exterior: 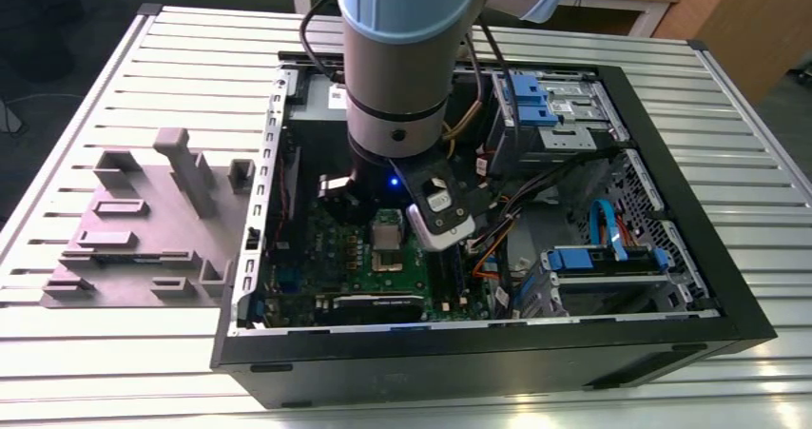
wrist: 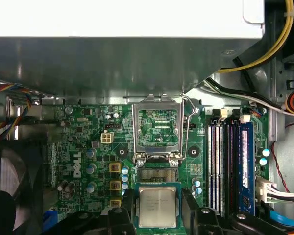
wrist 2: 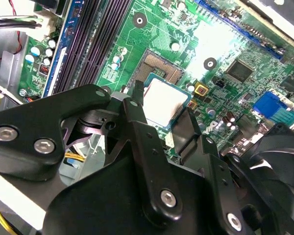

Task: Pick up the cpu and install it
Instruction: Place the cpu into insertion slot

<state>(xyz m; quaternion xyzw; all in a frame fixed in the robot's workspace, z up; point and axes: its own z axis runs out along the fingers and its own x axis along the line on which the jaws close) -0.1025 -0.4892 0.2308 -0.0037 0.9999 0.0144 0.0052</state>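
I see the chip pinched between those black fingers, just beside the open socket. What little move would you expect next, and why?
Probably a short sideways slide to bring the cpu squarely over the bare socket. The gripper holds it by two edges, offset to one side of the socket, and the hinged metal frame stands open, so nothing covers the contacts.

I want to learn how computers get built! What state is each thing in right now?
cpu: gripped, not yet in the socket
gripper: shut on the cpu
socket: uncovered, no chip in it
frame: swung open
case: side panel off
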